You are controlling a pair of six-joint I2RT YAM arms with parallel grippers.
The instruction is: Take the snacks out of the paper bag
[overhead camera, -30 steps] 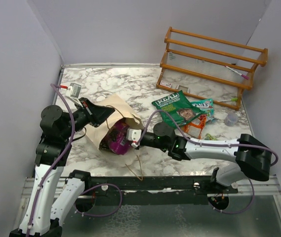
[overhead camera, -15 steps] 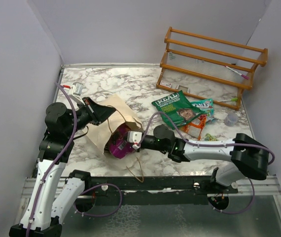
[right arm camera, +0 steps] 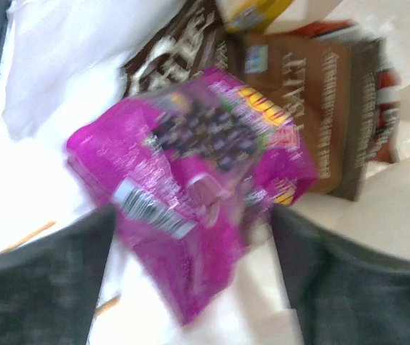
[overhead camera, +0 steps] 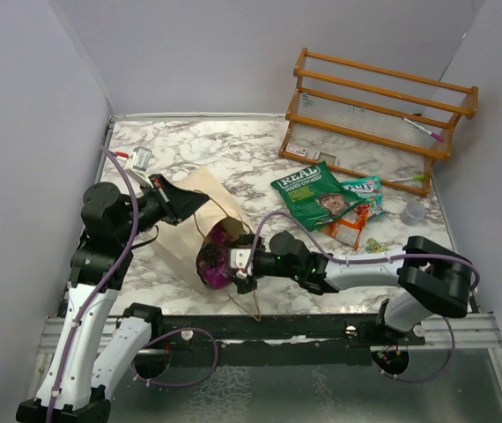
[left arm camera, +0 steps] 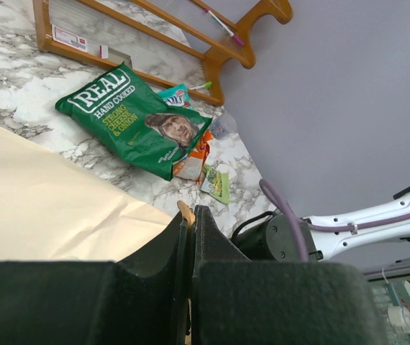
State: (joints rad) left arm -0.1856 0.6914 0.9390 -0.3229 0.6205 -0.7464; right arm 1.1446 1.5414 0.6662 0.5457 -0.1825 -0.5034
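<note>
Paper bag (overhead camera: 173,240) flat, mouth twd near-R

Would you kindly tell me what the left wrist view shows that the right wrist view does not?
Only the left wrist view: the green bag, the rack, the cup, the right arm, and the left claw shut on the handle of the paper bag.
Only the right wrist view: the magenta packet lying between the fingers of the open right claw, with a brown packet and a yellow packet behind it.
Both: the paper bag, though it is washed out and blurred in the right wrist view.
</note>
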